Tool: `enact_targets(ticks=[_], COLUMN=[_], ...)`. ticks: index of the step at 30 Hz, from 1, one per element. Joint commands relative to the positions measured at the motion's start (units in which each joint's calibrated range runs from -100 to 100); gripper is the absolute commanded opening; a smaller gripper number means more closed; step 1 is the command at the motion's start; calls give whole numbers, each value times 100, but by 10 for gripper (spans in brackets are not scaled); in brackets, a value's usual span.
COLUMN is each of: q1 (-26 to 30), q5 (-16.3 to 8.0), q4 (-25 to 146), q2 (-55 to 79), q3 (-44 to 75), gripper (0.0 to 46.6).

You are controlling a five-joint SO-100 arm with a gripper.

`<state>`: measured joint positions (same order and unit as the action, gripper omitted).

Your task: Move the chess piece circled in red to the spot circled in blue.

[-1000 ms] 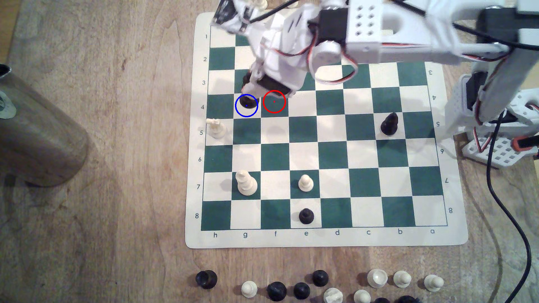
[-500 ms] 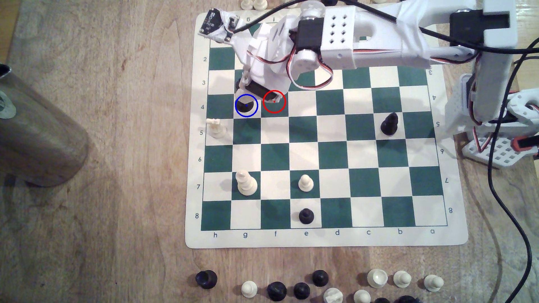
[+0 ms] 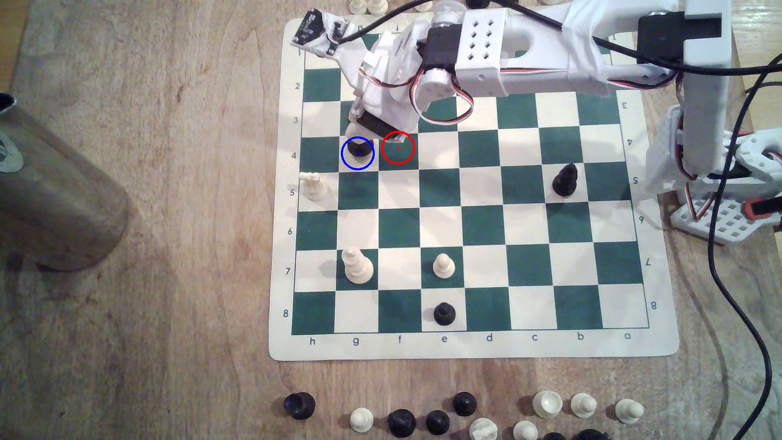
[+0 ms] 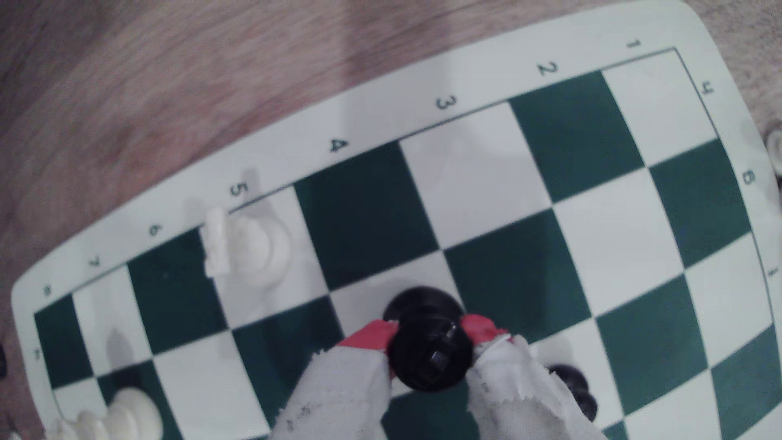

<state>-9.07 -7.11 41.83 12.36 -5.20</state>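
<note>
1. Wooden tabletop, green-and-cream chess board (image 3: 486,347) laid flat on it, spare pieces lined up off the near edge in the exterior view
2. And the gripper (image 4: 429,338) is right over the target, its two cloth-wrapped, red-tipped fingers (image 4: 372,336) closed on the chess piece (image 4: 429,355), one on each side of its head
3. Down below, the piece's wide round base (image 3: 358,149) sits inside the blue ring, so the chess piece is over the spot (image 3: 358,165) on the cream square in row 4, file g
4. Look next door: the red-ringed green square (image 3: 397,156) is bare, so the carry looks done
5. What's left, by this reading, is to let go and lift clear without knocking it; whether the base is fully settled on the board cannot be told
6. As for the piece itself: glossy black, broad base, slim body, knobbed top catching the light, standing about upright between the fingers
7. Close by stands a white piece (image 3: 313,186) on the row-5 edge square, a neighbour to mind on the way out
</note>
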Motion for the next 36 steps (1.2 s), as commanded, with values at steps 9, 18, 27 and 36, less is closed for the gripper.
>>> enact_targets(ticks=[9,18,27,36], q1=[160,74,82,-20], q5=[-5,29,0,-44], q4=[-137,-137,-465,-645], q2=[-30,-39,-81,-378], q3=[511,474,175,-197], gripper=[8,8,296,373])
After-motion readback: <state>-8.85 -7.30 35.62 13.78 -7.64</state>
